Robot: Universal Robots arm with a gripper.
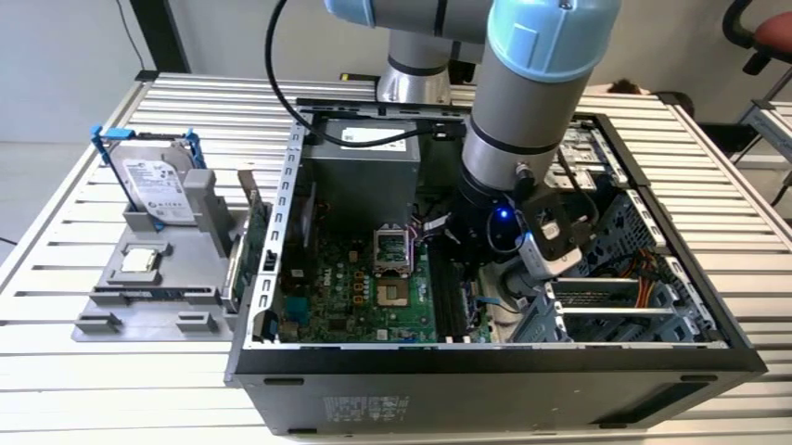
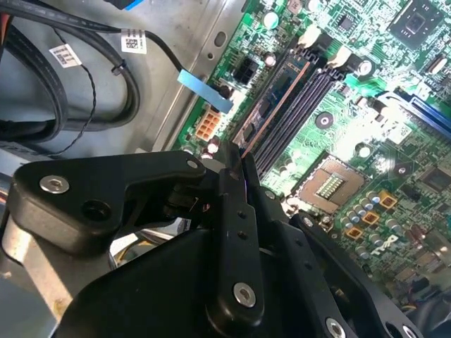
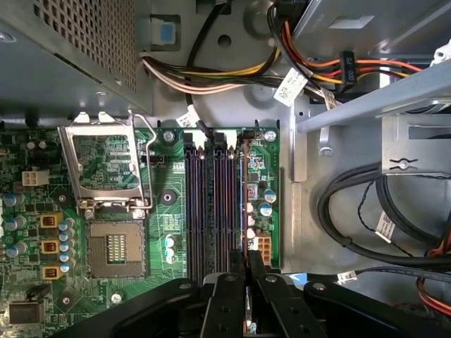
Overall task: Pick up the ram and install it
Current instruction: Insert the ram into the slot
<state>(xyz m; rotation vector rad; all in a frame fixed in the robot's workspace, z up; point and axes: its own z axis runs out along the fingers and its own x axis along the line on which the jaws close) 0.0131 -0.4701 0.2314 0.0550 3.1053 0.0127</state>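
End effector (image 3: 247, 282) grips one ram (image 3: 244, 204) over four memory slots (image 3: 211, 204).

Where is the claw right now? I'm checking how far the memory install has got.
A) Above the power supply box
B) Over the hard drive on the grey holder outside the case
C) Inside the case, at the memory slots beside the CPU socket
C: in the first wrist view the claw is at the memory slots beside the CPU socket, closed on the ram, which stands edge-on along them.
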